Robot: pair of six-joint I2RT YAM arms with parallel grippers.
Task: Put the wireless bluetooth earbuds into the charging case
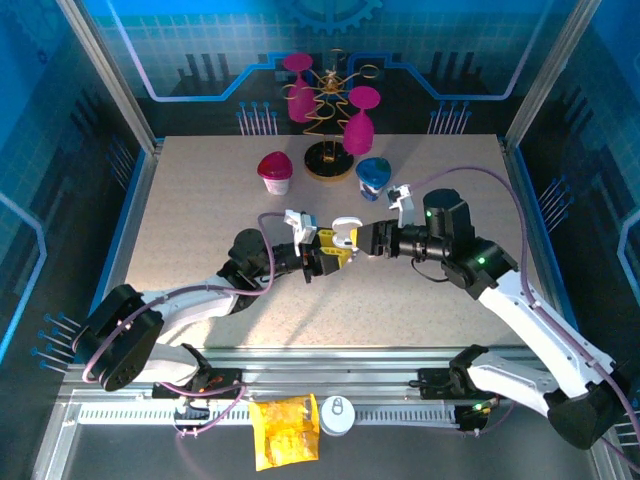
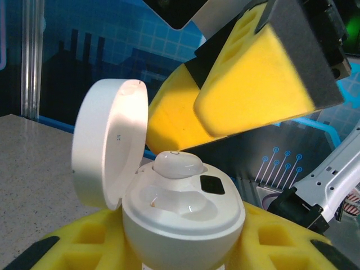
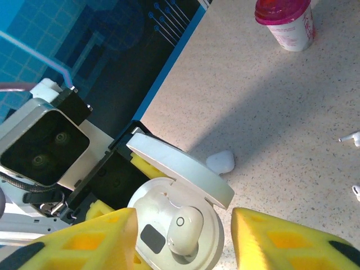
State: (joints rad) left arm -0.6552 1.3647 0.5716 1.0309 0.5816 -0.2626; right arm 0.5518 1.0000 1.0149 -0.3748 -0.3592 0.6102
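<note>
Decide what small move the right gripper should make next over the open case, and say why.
Probably lift the right gripper straight up, away from the case. Its fingers stand apart on either side of the earbud, which lies in one slot of the case held by the left gripper. The other slot is empty, and loose earbuds lie on the table.

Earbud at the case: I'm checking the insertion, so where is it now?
In the left wrist view the earbud rests in the open charging case, in the well beside the black patch; the right gripper stands open around it.
</note>
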